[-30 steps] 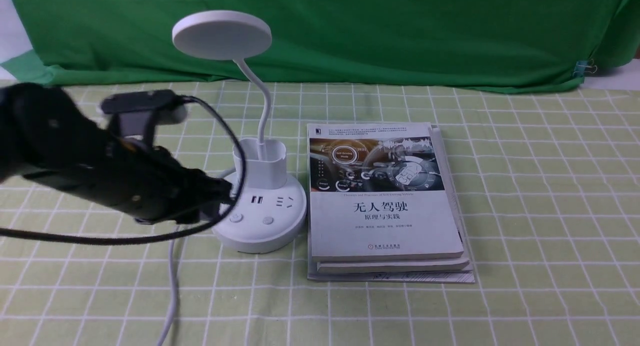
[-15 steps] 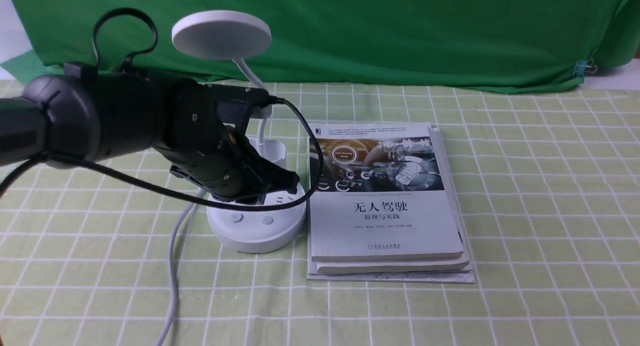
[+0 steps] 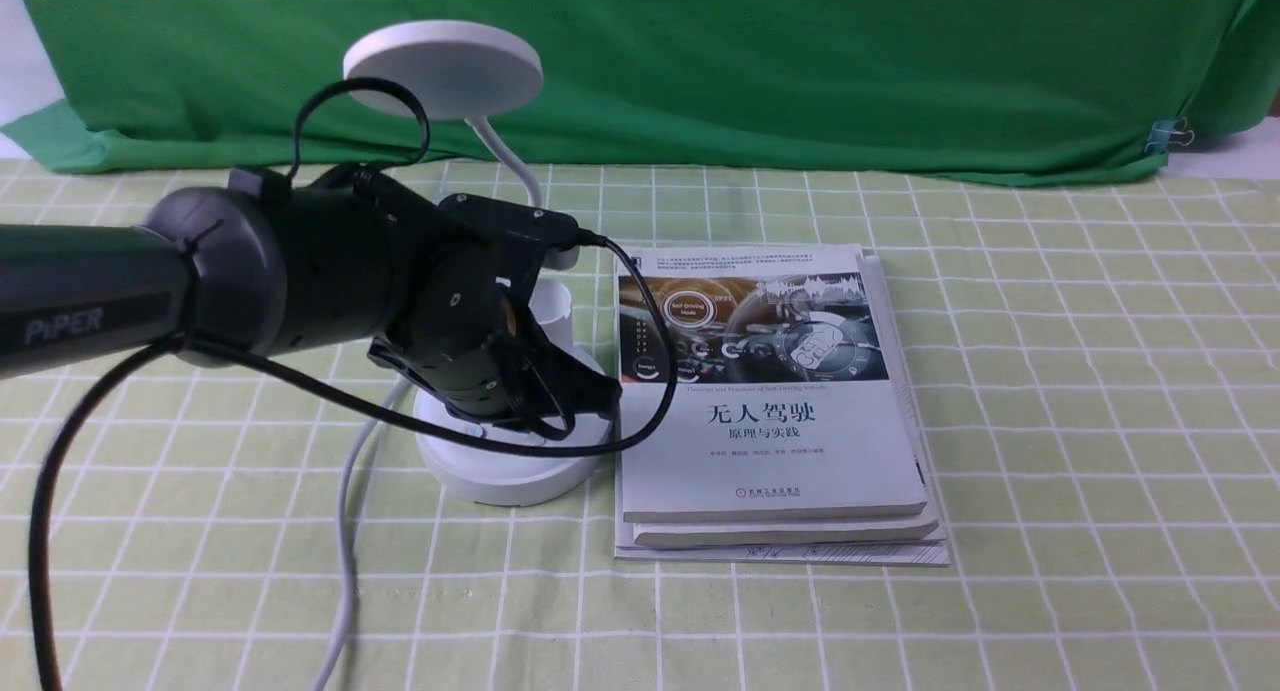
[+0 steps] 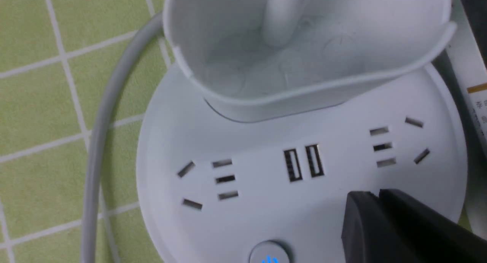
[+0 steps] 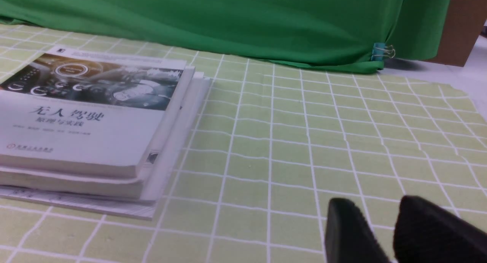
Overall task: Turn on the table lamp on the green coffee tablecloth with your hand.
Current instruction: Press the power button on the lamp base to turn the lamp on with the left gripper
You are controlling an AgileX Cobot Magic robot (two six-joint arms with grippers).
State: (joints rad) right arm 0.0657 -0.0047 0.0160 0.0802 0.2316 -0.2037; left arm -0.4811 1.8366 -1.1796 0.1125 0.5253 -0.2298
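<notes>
The white table lamp (image 3: 443,69) stands on the green coffee tablecloth (image 3: 1050,371), left of centre. My left hand, the black gripper (image 3: 600,396), hangs low over the lamp's round base (image 3: 500,476) and hides its buttons in the front view. In the left wrist view the left gripper (image 4: 378,194) has its jaws pressed together just above the base (image 4: 266,209), with nothing between them. It sits beside a round button (image 4: 269,255) that glows blue. I cannot tell whether it touches the base. The lamp head looks unlit. My right gripper (image 5: 376,202) is open over bare cloth.
A stack of books (image 3: 770,401) lies right beside the lamp base, close to the left gripper. The lamp's white cord (image 3: 345,531) runs toward the front edge. A dark green backdrop (image 3: 800,71) hangs behind, with a clip (image 3: 1165,136) at its right.
My left arm has swung in from the left and come down over the lamp base, now covering the two buttons in the front view. The lamp and books have not moved.
</notes>
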